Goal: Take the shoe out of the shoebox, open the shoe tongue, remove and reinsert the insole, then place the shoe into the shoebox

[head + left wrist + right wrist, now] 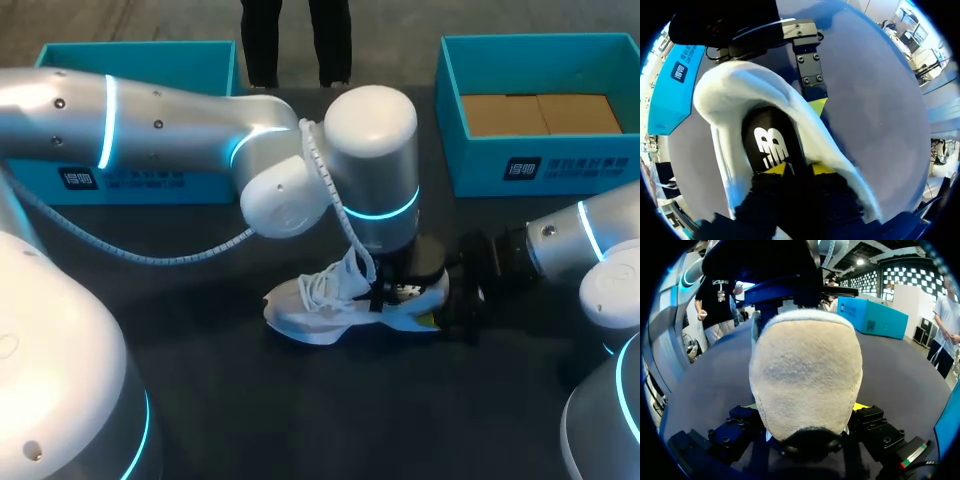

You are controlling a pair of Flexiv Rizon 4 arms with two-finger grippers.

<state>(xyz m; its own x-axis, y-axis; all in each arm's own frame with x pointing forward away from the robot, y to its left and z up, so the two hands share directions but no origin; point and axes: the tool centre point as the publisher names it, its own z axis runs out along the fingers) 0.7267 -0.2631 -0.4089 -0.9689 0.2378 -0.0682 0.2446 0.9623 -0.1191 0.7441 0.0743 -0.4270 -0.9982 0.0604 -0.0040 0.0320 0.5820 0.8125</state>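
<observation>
Tabletop [230,400], dark, carries everything, with the white shoe [330,305] on its sole near the middle, toe toward the robot's left and heel toward its right. Left arm [170,125] sweeps in over the shoe and drops its wrist straight above the shoe's opening. Right arm [590,240] lies low, level with the shoe and just behind its heel.

Two teal boxes stand well apart from the shoe on its far side. The left box [130,180] is off past the toe end, and the right box [540,165], lined with brown cardboard [540,113], is off past the heel end. The shoe is in neither.

Inside the shoe, the black insole [771,145] with a white mark lies flat in the heel.

The right pincer [806,407] clamps the shoe's heel from both sides. The left pincer [798,169] sits down in the shoe's opening, right over the insole. Whether it is open or closed I cannot tell.
</observation>
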